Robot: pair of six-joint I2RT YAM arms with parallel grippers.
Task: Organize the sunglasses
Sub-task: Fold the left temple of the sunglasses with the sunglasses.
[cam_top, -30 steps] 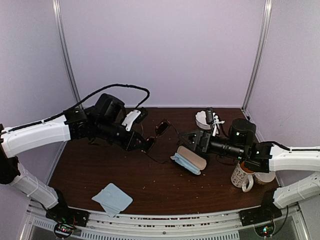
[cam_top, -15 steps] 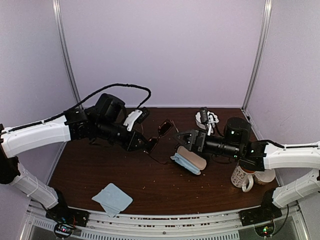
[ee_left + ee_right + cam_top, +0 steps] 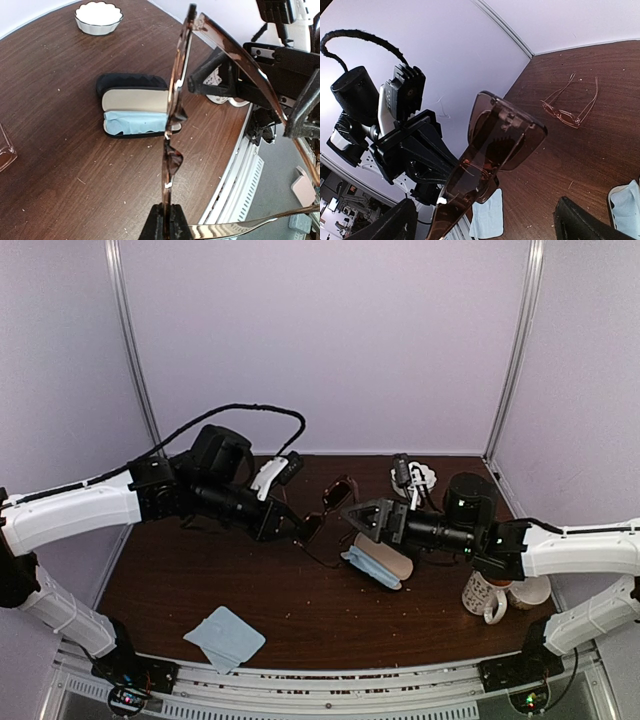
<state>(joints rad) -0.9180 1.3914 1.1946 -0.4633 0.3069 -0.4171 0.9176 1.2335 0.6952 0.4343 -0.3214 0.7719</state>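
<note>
A blue cloth [image 3: 225, 637] lies flat at the front left of the table [image 3: 300, 605]. Further back, my left claw [image 3: 166, 226] is clenched on the sunglasses [image 3: 506, 134]. It pinches one end of the frame by the hinge and holds them up off the wood, out over the middle. The lenses are brown-tinted and stand edge-on to the left wrist camera. The temples are unfolded and reach towards the right arm.

The wire pair [image 3: 570, 107] lies flat on the table near the back wall, temples open, well apart from the held pair. From overhead I cannot make it out.

Just right of the sunglasses my right claw [image 3: 363, 519] stands released, jaws wide, facing the lenses. In the left wrist view one temple crosses in front of its fingers [image 3: 212, 74], but I cannot tell whether anything touches.

Below that claw the case [image 3: 129, 82] lies open on the table, cream lining up, with a second blue cloth [image 3: 132, 121] inside it. A white bowl [image 3: 98, 16] sits behind it near the back edge. A mug [image 3: 484, 592] stands at the far right beside the right arm.
</note>
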